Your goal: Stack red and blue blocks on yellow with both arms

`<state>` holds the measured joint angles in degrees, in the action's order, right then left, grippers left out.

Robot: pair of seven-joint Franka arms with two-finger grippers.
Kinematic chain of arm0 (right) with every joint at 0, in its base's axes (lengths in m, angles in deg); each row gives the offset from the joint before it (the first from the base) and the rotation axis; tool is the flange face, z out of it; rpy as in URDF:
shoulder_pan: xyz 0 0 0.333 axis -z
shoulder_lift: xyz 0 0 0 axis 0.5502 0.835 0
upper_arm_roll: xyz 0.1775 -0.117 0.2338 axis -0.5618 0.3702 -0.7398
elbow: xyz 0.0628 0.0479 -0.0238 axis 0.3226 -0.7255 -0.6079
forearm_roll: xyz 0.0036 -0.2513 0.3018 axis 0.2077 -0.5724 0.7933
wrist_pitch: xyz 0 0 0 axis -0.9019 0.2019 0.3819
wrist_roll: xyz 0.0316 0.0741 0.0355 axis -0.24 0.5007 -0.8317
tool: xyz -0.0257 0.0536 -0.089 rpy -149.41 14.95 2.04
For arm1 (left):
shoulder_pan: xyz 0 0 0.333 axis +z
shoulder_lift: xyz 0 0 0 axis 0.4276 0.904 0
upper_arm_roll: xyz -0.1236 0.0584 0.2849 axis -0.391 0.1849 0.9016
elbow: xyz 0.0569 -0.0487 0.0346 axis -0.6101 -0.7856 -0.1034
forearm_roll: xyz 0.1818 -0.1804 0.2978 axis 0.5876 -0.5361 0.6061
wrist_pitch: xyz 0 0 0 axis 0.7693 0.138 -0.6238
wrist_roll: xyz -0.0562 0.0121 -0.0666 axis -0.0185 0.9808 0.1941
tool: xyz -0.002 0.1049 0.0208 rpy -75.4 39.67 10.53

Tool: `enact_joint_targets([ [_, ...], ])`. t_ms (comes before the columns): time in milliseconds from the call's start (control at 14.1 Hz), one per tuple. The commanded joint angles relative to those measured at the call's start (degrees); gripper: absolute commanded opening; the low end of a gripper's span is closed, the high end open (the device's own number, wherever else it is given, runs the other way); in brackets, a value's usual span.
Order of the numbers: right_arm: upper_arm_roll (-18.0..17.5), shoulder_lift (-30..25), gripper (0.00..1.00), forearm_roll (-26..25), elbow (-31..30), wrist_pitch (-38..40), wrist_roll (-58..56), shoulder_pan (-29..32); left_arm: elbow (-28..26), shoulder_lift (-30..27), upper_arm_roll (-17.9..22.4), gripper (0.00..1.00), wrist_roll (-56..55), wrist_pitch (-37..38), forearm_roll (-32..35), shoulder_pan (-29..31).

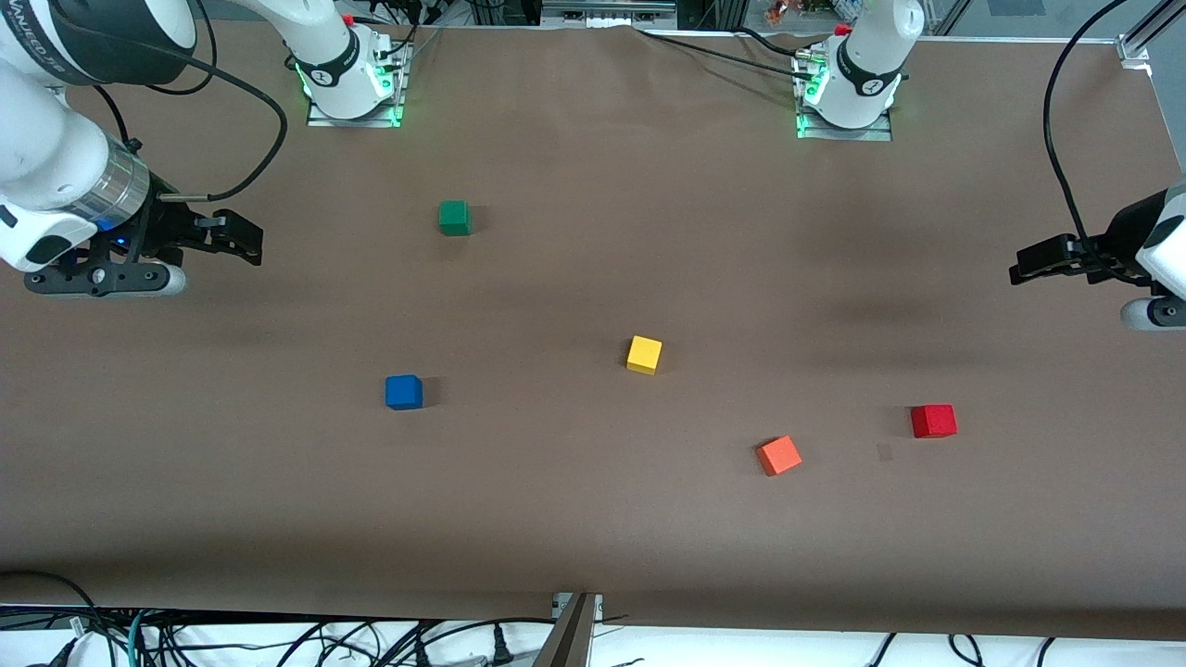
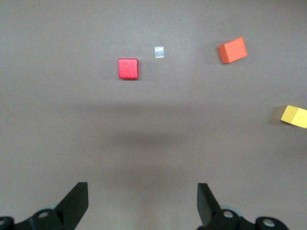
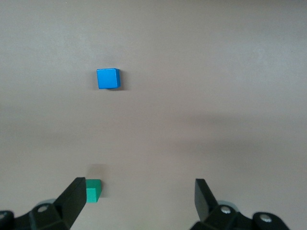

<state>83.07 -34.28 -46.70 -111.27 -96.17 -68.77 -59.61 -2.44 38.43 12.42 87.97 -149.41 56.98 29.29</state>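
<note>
The yellow cube (image 1: 644,354) sits near the table's middle. The blue cube (image 1: 404,392) lies toward the right arm's end, a little nearer the front camera. The red cube (image 1: 933,421) lies toward the left arm's end. My right gripper (image 1: 243,243) hangs open and empty above the table at the right arm's end; its wrist view shows the blue cube (image 3: 108,78) well ahead of the gripper (image 3: 142,197). My left gripper (image 1: 1027,266) hangs open and empty above the left arm's end; its wrist view (image 2: 143,200) shows the red cube (image 2: 128,68) and the yellow cube (image 2: 294,116).
A green cube (image 1: 454,218) lies farther from the front camera than the blue cube, also showing in the right wrist view (image 3: 94,190). An orange cube (image 1: 779,455) lies between the yellow and red cubes, nearer the camera. A small pale patch (image 2: 159,51) marks the cloth beside the red cube.
</note>
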Motion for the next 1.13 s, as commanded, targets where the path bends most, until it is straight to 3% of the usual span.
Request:
enact_joint_targets([
  [0, -0.2, 0.6, 1.0, 1.0, 1.7, 1.0, 0.4, 0.5, 1.7, 4.8, 0.3, 1.0, 1.0, 0.6, -1.5, 0.4],
  [284, -0.2, 0.6, 1.0, 1.1, 1.7, -0.7, 0.4, 0.5, 1.7, 11.2, 0.4, 1.0, 0.7, -6.5, -0.7, 0.5],
  [426, -0.2, 2.8, 1.0, 0.8, 1.8, -5.3, -1.0, 0.4, 1.0, 13.6, 0.5, 1.0, 1.1, -10.9, -0.6, 0.9],
  [709, -0.2, 4.8, 1.0, 1.2, 2.0, -5.6, 0.3, 0.7, 0.6, 21.0, 0.4, 1.0, 1.3, -19.4, 0.4, 1.5],
  [922, -0.3, 11.9, 1.0, -1.7, 2.4, -6.0, -0.1, 0.2, -2.2, 24.4, 0.4, 1.0, 1.8, -26.7, 0.4, 1.6],
  [1064, -0.5, 12.6, 1.0, -2.2, 2.3, -6.5, 0.6, -0.1, -3.3, 26.6, 0.4, 1.0, 4.4, -30.9, 0.4, 1.6],
])
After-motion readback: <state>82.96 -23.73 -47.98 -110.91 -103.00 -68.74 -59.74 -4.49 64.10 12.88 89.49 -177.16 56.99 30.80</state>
